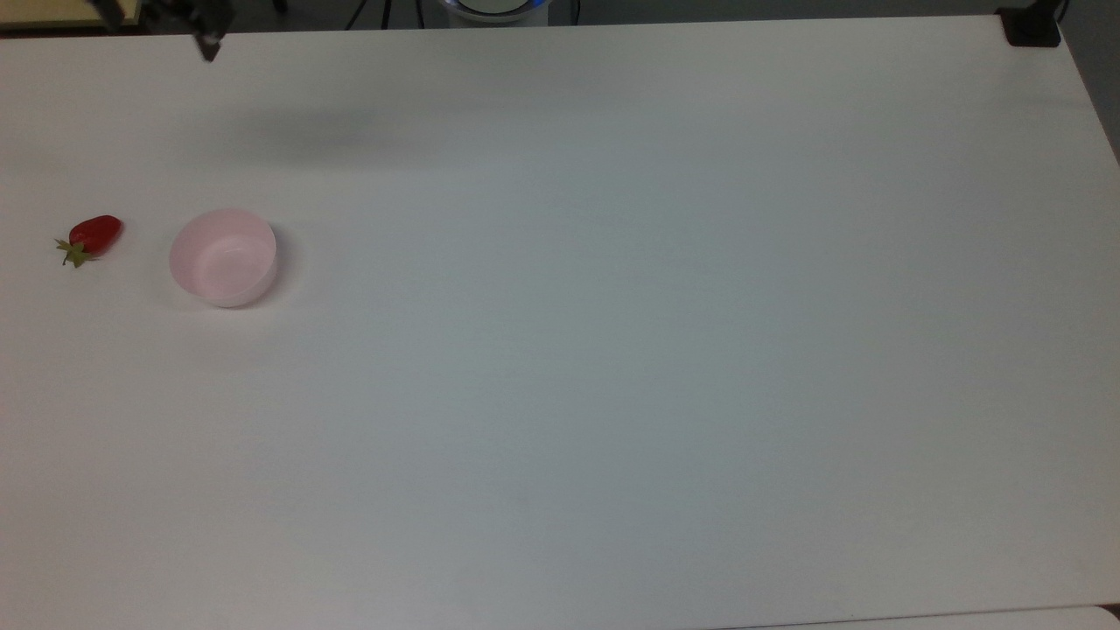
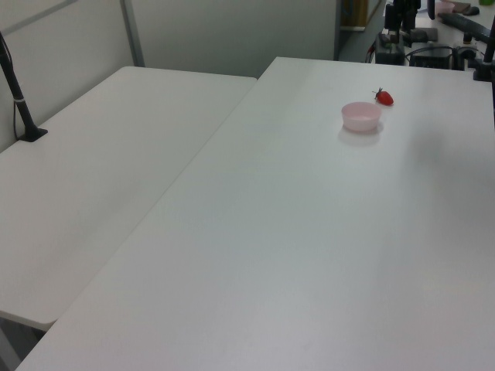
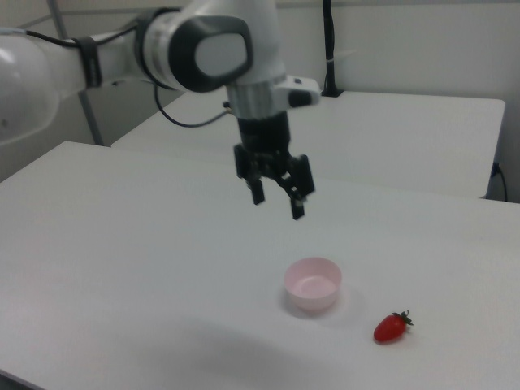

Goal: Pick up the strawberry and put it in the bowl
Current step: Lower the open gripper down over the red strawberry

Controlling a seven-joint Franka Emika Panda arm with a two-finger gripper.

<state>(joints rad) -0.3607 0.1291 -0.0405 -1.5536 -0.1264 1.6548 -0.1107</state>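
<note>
The red strawberry [image 1: 94, 234] with its green cap lies on the white table near the top view's left edge. Just right of it in the top view stands the pale pink bowl [image 1: 224, 256], holding nothing. Both appear again in the left view, strawberry [image 2: 384, 97] and bowl [image 2: 361, 116], and in the right view, strawberry [image 3: 391, 327] and bowl [image 3: 313, 284]. My gripper [image 3: 277, 205] hangs open well above the table, up and to the right view's left of the bowl, fingers pointing down and gripping nothing. It sits at the top view's upper left, gripper [image 1: 162, 31].
The white table [image 1: 612, 350] stretches wide toward the top view's right. A second white table [image 2: 100, 170] adjoins it in the left view, with a black post [image 2: 19, 100] on it. A black clamp [image 1: 1031, 26] sits at the top view's upper right corner.
</note>
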